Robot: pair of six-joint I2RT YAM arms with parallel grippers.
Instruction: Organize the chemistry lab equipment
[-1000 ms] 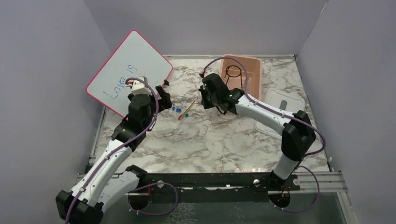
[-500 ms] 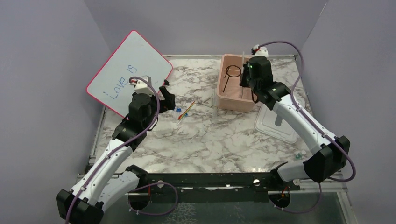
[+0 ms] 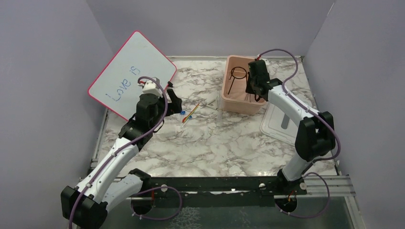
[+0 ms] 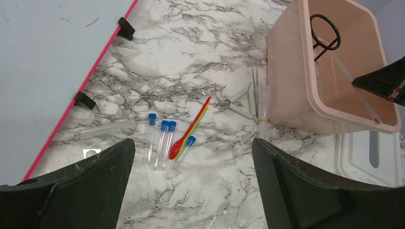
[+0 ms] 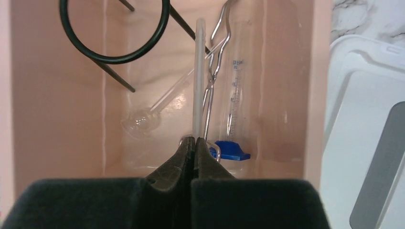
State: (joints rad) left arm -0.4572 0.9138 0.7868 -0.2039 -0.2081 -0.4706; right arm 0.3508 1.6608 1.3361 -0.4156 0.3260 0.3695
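Right wrist: your right gripper [image 5: 193, 144] pinches a thin clear tube [image 5: 197, 81] over the pink plastic tub [image 5: 317, 71]; release it inside next. Your left gripper [image 4: 192, 160] gapes wide above the tiny blue-capped vials [image 4: 165, 138] lying left of the tub.

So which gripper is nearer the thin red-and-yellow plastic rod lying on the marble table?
Left. The left gripper hangs open just left of the rod; the right gripper is far off over the pink plastic tub, shut on a thin clear tube.
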